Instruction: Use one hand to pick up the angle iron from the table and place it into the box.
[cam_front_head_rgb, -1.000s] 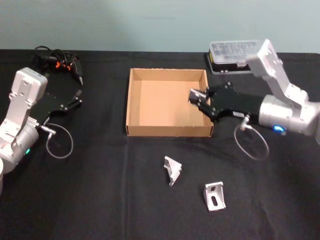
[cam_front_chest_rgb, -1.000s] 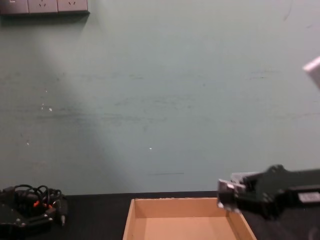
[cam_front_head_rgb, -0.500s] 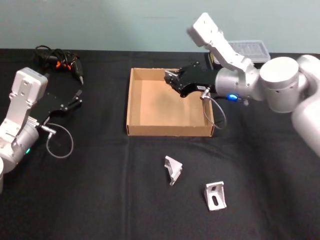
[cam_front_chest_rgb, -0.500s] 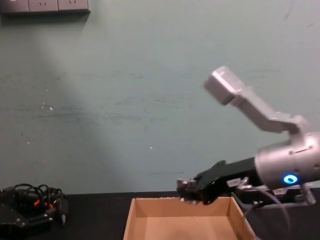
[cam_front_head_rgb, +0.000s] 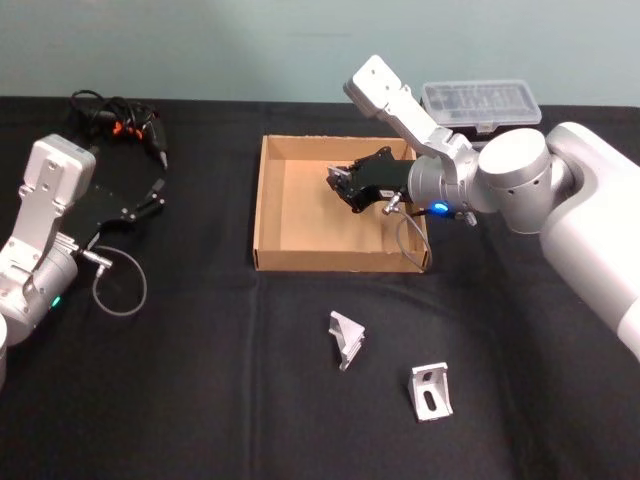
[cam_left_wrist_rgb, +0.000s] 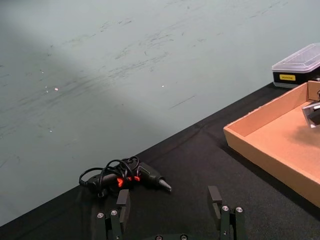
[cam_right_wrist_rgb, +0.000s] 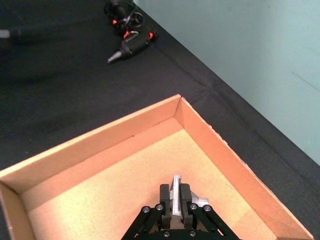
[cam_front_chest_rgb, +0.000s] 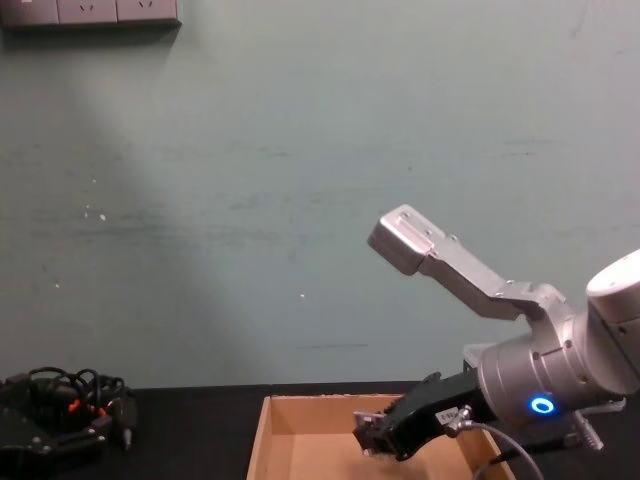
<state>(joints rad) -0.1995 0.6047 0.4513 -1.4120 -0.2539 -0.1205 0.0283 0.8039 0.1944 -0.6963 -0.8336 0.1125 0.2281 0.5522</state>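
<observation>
From the head camera, a black table (cam_front_head_rgb: 200, 400) holds a shallow cardboard box (cam_front_head_rgb: 258, 215) near its middle. The right gripper (cam_front_head_rgb: 343, 186) reaches in from the right and hangs over the box's floor, its jaws clamped on a small silver angle iron (cam_front_head_rgb: 336, 179) that sticks out toward the robot's left. Two more brackets lie on the table in front of the box, well apart from it: a second angle iron (cam_front_head_rgb: 346, 340) resting on edge, and a third angle iron (cam_front_head_rgb: 430, 392) with its slotted face showing. The left gripper (cam_front_head_rgb: 150, 196) rests at the far left, near a hot glue gun. A black case (cam_front_head_rgb: 480, 100) sits behind the box. From the left wrist camera, the left gripper (cam_left_wrist_rgb: 167, 207) has its fingers (cam_left_wrist_rgb: 121, 200) spread wide, holding nothing. From the right wrist camera, the angle iron (cam_right_wrist_rgb: 176, 189) stands on edge between the two fingers (cam_right_wrist_rgb: 164, 196), its long side in line with them and aimed at the box's far corner, its other leg off to one side. From the chest camera, the right gripper (cam_front_chest_rgb: 376, 438) tilts down just inside the box (cam_front_chest_rgb: 258, 445).
</observation>
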